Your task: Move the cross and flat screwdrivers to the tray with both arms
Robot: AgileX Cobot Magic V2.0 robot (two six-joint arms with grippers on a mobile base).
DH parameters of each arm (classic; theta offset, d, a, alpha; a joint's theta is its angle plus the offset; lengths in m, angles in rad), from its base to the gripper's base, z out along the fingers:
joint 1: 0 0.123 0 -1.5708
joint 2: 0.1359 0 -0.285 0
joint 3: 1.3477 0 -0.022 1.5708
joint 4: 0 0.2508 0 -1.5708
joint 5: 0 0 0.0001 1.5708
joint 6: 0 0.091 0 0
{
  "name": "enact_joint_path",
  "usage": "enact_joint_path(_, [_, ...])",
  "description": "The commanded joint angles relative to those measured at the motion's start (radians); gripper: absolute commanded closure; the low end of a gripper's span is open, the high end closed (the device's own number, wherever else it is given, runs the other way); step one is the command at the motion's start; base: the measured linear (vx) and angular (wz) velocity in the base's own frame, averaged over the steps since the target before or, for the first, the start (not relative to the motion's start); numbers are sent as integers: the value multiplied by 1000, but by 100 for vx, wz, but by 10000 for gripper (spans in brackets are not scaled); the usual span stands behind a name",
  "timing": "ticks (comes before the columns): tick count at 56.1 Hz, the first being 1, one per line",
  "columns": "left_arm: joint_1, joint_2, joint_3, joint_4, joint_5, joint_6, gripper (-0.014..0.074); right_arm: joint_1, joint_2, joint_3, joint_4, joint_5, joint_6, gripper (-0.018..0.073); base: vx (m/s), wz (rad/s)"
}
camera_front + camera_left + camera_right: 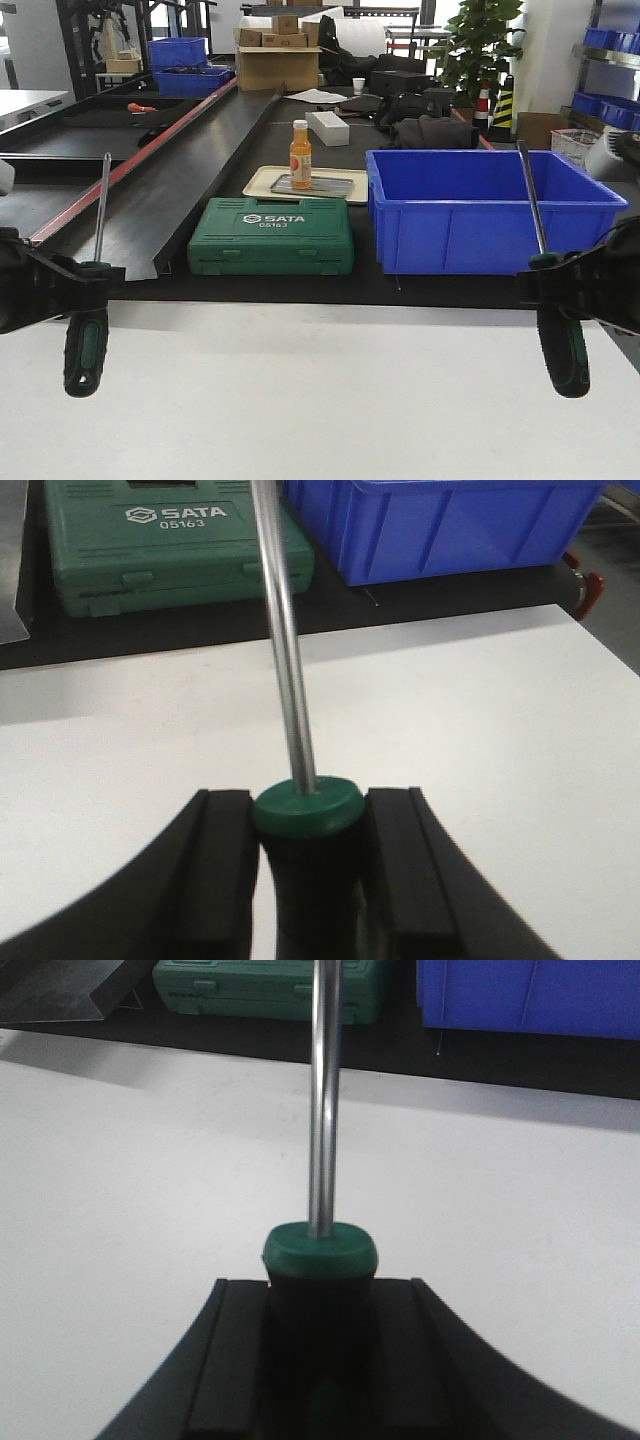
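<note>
Two tips up: left screwdriver (86, 345), right screwdriver (563, 352), near vertical, both gripped.

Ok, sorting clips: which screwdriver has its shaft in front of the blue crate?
The right screwdriver, in the right gripper: its shaft crosses the blue crate. The left screwdriver, in the left gripper, stands against the black ramp.
</note>
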Motion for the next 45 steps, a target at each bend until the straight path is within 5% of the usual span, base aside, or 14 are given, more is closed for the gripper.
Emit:
enact_joint_path(1, [-6, -28, -26, -32, -63, -3, 597, -1, -25, -39, 13, -79, -6, 568, -20, 0])
enact_joint_path(45, [-6, -28, -26, -32, -60, -3, 597, -1, -25, -39, 13, -79, -6, 568, -23, -21])
